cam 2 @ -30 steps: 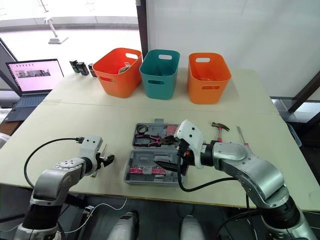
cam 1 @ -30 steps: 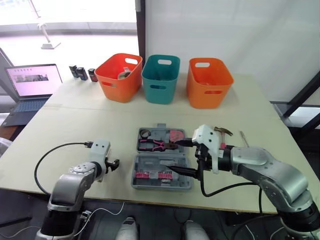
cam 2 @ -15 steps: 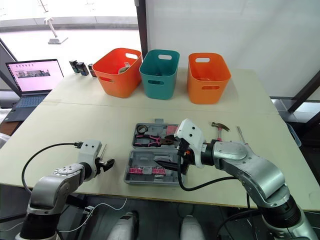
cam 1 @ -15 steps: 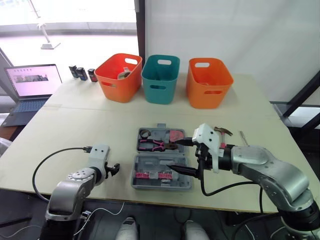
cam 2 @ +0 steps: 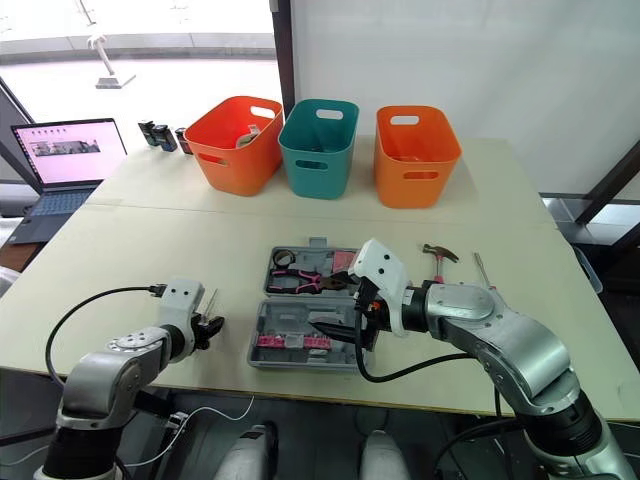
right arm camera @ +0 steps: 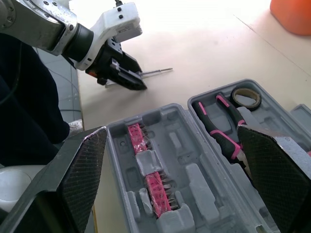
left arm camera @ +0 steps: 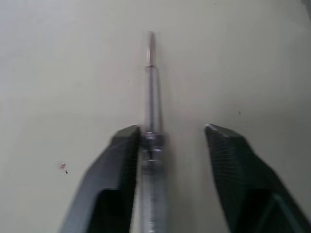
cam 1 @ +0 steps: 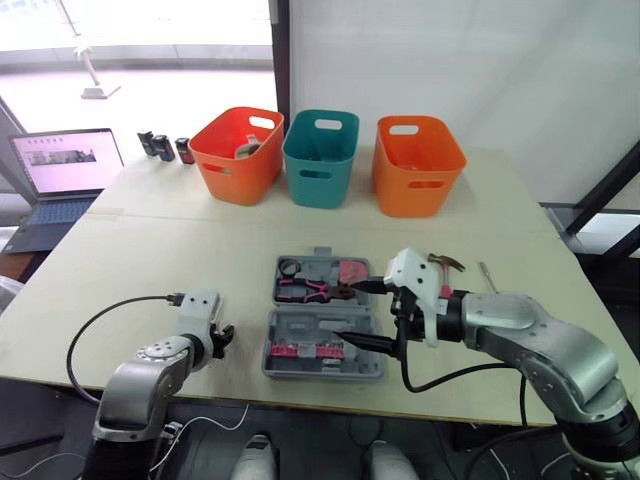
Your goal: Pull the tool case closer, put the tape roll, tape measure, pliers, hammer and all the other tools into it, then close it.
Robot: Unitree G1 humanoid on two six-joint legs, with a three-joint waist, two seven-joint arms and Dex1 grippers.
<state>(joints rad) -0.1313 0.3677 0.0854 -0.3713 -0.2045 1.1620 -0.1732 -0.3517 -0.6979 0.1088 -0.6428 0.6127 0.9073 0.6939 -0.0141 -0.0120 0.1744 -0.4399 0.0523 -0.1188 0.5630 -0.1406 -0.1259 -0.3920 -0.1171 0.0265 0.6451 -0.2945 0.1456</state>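
Grey plastic tool case open on beige table, near front edge. Black tape roll and pink-handled pliers inside. Steel-headed hammer on table beside case, lid not closed. Left claw wide, straddling thin clear-handled screwdriver lying flat left of case. Long axis along fingers, metal tip away from wrist. Right claw wide, empty, over case.

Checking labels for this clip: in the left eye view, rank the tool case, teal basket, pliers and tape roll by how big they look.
1. tool case
2. teal basket, though it sits farther from the camera
3. pliers
4. tape roll
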